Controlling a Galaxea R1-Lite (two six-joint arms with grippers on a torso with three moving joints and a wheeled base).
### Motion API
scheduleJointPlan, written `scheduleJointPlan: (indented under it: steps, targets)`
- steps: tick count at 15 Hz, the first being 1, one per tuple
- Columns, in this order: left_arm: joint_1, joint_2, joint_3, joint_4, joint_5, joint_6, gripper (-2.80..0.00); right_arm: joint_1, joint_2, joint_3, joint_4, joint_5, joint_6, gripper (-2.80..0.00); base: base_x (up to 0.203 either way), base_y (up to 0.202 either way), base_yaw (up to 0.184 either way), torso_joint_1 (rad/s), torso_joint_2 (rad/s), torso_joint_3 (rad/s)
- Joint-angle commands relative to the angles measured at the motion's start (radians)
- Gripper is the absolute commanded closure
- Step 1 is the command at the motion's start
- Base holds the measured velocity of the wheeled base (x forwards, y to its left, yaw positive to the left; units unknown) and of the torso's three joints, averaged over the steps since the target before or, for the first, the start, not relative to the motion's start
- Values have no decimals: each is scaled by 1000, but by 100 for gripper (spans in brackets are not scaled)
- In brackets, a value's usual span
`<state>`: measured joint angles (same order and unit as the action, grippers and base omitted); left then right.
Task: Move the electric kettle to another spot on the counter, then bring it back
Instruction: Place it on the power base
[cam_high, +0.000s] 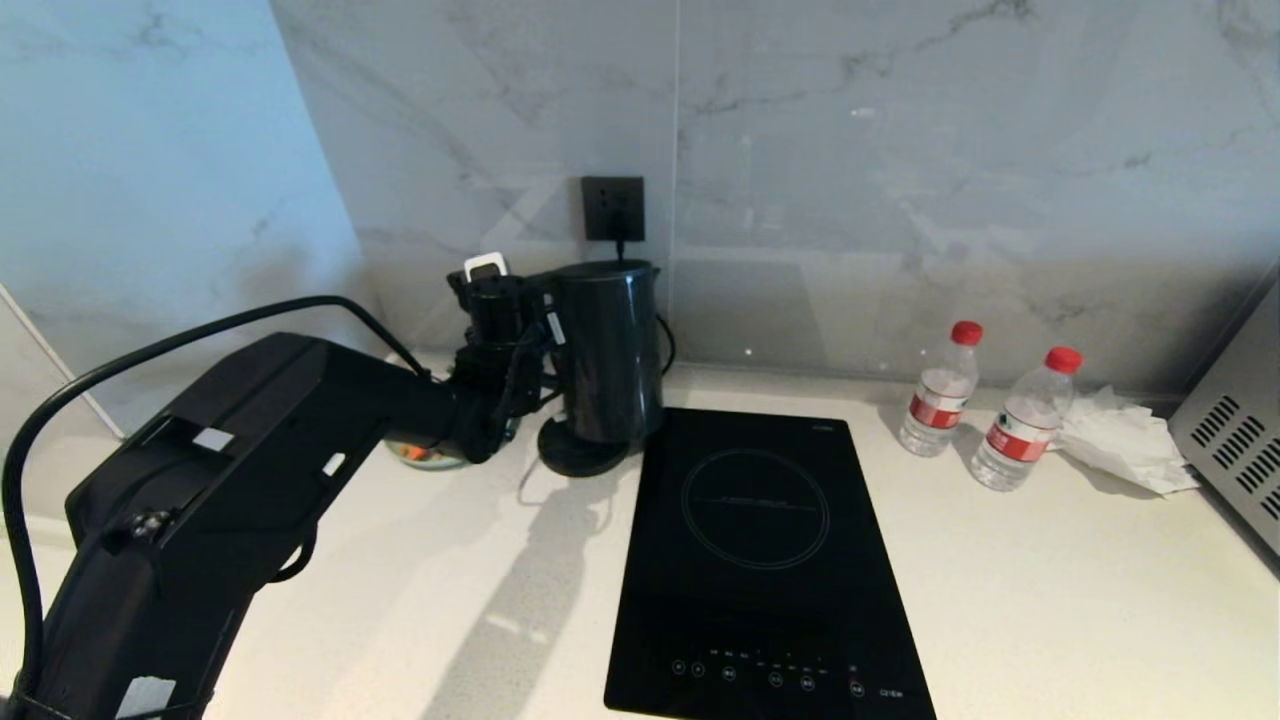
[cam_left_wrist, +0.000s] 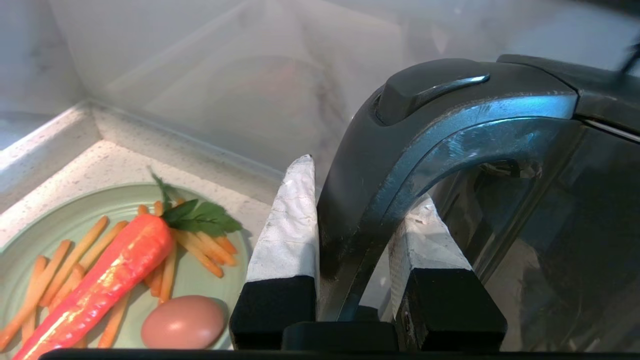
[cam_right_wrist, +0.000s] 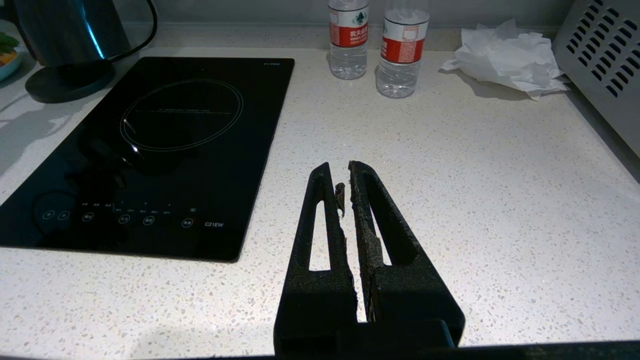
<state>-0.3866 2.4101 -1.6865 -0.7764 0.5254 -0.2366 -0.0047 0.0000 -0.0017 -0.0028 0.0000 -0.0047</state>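
A kitchen: off-white speckled stone counter (cam_high: 1000, 580) against a grey-veined marble wall (cam_high: 900, 150), with an inset black glass induction hob (cam_high: 760, 560), a black wall socket (cam_high: 613, 208) and a glossy black electric kettle (cam_high: 610, 350).

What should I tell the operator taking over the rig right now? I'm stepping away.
Left gripper: shut on the handle of the electric kettle.
Right gripper: shut, empty, parked over the counter.
Kettle: at the back by the wall, tilted, over its base disc, beside the hob; whether it has lifted clear, cannot tell.
Done: handle gripped.
Left: which leg of the move this is cannot be told; finish it with the kettle back on its base disc.
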Motion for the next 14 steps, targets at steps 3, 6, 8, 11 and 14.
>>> scheduleJointPlan:
  steps: [3,6,8,11,14]
  targets:
    - [25,25,-17,-4,-6,1,0,0,0,0,0,0,0,0,0,0,0,0,0,0]
    - [40,40,-66,23,-7,0,0,0,0,0,0,0,-1,0,0,0,0,0,0,0]
    - [53,46,-81,25,-10,2,0,0,0,0,0,0,-1,0,0,0,0,0,0,0]
    - [66,52,-73,23,-9,0,0,0,0,0,0,0,0,0,0,0,0,0,0,0]
    - [66,52,-69,22,-7,0,0,0,0,0,0,0,-1,0,0,0,0,0,0,0]
